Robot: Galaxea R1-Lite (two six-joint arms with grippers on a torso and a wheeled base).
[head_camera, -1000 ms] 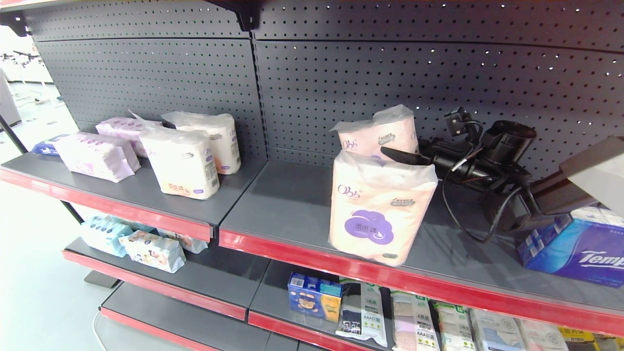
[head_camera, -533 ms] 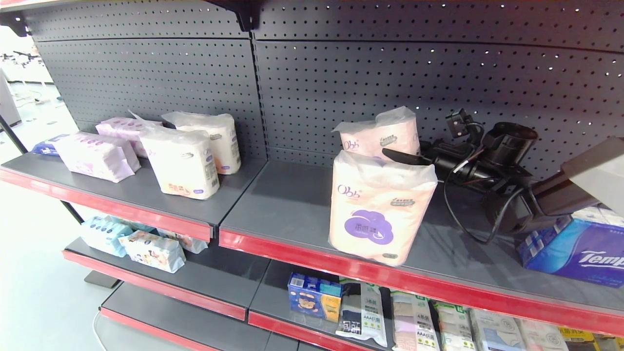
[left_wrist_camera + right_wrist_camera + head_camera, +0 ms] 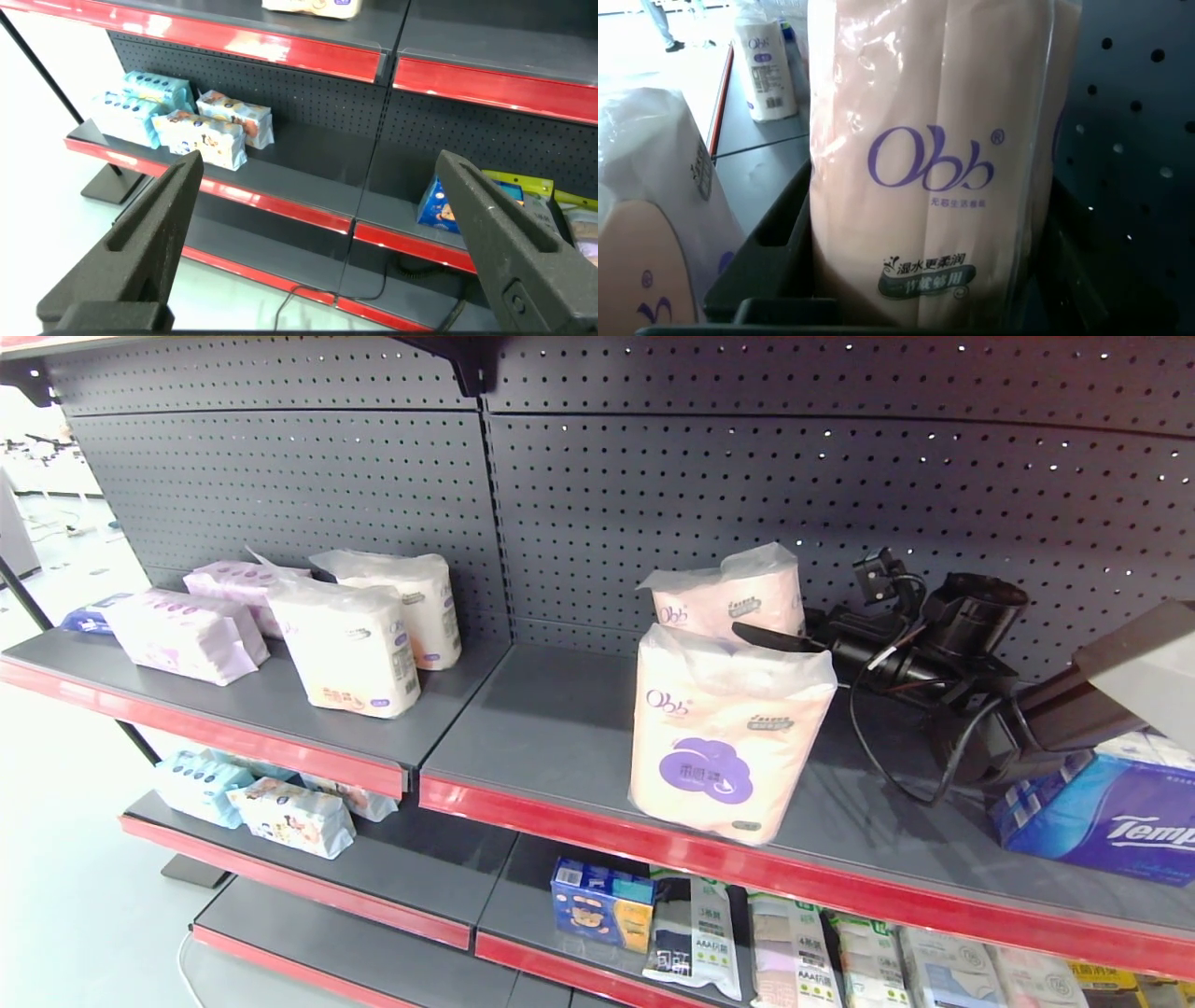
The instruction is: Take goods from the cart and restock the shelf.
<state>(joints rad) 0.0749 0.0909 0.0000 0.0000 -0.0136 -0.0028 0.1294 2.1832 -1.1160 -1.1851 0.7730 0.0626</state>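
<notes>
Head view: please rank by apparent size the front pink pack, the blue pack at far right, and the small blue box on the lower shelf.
1. front pink pack
2. blue pack, partly cut off at the picture's edge, so its place against the first is unsure
3. small blue box

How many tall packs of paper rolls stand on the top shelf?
4. On the dark top shelf's left section, two pale plastic-wrapped packs, one before the other. On its right section, a front peach pack and a rear peach pack, in the right gripper. Others may be hidden.
</notes>
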